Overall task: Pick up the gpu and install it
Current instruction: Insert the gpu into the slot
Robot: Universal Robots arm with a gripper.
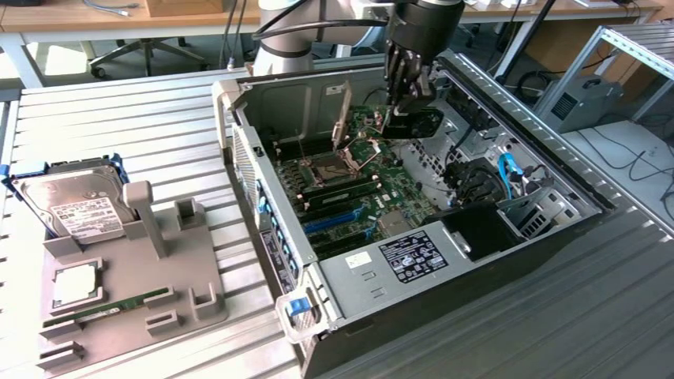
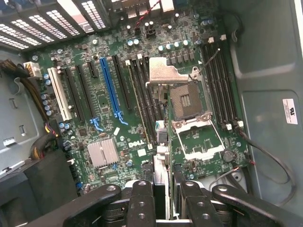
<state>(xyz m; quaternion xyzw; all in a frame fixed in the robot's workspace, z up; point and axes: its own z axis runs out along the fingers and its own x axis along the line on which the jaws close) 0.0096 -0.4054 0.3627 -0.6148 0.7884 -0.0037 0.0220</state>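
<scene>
My gripper [image 1: 406, 99] hangs over the back part of the open computer case [image 1: 348, 272], shut on the gpu [image 1: 413, 122], which shows as a dark card below the fingers. In the wrist view the gpu [image 2: 161, 163] stands edge-on between the two black fingers [image 2: 141, 198], above the green motherboard [image 2: 94, 123]. It hangs clear of the board, beside the open CPU socket [image 2: 185, 101] and apart from the long blue slot [image 2: 110, 87].
At the exterior view's left a grey fixture plate [image 1: 126, 260] on the slatted metal table holds a silver hard drive [image 1: 76, 204], a memory stick [image 1: 110, 305] and a small square chip [image 1: 76, 283]. Cables and drive bays [image 1: 495, 181] fill the case's right side.
</scene>
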